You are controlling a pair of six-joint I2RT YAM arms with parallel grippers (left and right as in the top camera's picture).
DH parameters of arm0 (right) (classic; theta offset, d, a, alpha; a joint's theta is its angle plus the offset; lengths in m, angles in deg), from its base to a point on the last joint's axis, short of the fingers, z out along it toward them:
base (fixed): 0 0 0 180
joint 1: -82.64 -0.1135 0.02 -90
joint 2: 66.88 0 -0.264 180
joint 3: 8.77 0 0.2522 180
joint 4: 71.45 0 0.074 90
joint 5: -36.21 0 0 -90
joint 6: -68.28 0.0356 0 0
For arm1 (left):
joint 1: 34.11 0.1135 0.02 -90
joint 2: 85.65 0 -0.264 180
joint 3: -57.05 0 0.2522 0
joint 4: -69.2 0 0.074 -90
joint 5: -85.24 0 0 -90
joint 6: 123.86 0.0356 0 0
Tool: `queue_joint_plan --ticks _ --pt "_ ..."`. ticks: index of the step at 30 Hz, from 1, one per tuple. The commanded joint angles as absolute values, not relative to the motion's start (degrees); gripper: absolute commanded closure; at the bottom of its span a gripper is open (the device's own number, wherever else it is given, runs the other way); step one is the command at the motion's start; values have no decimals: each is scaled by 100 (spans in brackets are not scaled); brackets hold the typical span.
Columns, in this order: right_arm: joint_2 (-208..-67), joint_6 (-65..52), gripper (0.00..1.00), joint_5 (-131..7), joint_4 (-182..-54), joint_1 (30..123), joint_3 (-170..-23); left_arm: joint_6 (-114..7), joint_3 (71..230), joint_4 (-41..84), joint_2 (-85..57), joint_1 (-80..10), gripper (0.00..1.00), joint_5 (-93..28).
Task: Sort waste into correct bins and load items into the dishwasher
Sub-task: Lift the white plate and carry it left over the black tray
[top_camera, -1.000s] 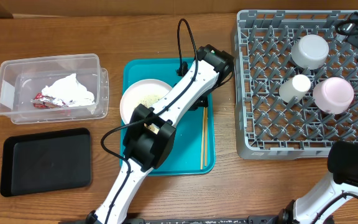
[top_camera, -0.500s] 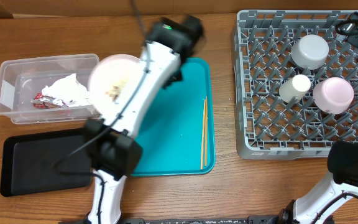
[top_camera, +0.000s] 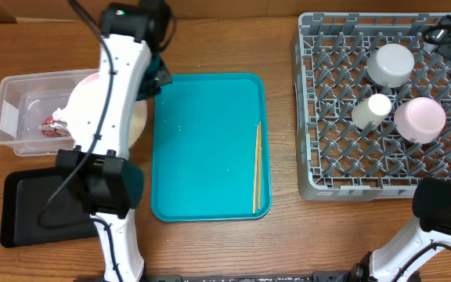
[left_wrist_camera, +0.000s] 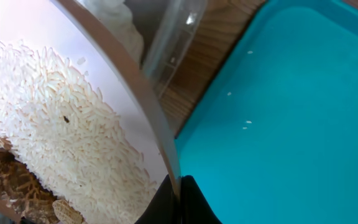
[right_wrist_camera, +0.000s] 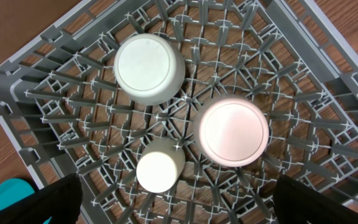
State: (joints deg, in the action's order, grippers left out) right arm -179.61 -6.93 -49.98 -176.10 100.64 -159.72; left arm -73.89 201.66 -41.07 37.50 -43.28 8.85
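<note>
Pink-white and tipped up on edge, the plate (top_camera: 83,102) hangs over the right end of the clear tub (top_camera: 14,98), between the tub and the teal tray (top_camera: 210,141). The left gripper (left_wrist_camera: 176,196) is pinched shut on its rim. We judge the rim grip is chosen so the whole face stays free and the wrist can roll the dish to shed what is on it. In the left wrist view the rice (left_wrist_camera: 61,130) is spread across the face, with the brown scraps (left_wrist_camera: 17,186) bunched at one edge, and a few grains of it lie on the teal tray. The plate's rim runs diagonally across that view, and its food side faces the camera. The tub holds the napkins (top_camera: 57,121) with their red scrap, while the black tray (top_camera: 34,204) lies bare just nearer us. We cannot tell which bin the leftovers are meant for, and spilling onto the table between them looks like the risk. The chopsticks (top_camera: 256,168) lie together along the tray's right edge, their long axis parallel to its long side, pointing away from us towards the far edge. The right gripper (right_wrist_camera: 179,211) is spread wide and holds nothing. It hovers over the dish rack (top_camera: 327,157), where the grey bowl (top_camera: 390,64), the white cup (top_camera: 373,110) and the pink bowl (top_camera: 420,119) sit upside down on the pegs, presumably so they drain.
</note>
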Motion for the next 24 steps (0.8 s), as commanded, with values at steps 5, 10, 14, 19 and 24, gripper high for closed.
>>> queue_joint_plan --ticks 5,10,14,19,24 --pt "-17961 -669 0 -5005 -17575 10071 -15980 -7286 19792 -4139 3516 -3725 96 872" --pt "-17961 -669 0 -5005 -17577 10071 -15978 -7282 19473 -4142 3516 -3391 96 817" --pt "-17961 -669 0 -5005 -17575 10071 -15980 -7284 19311 -4142 3420 -3045 96 579" --pt "-17961 -669 0 -5005 -17577 10071 -15980 -7282 19278 -4142 3114 -2724 96 562" --pt "-17961 -669 0 -5005 -17577 10071 -15978 -7253 19276 -4139 2734 -2549 95 588"
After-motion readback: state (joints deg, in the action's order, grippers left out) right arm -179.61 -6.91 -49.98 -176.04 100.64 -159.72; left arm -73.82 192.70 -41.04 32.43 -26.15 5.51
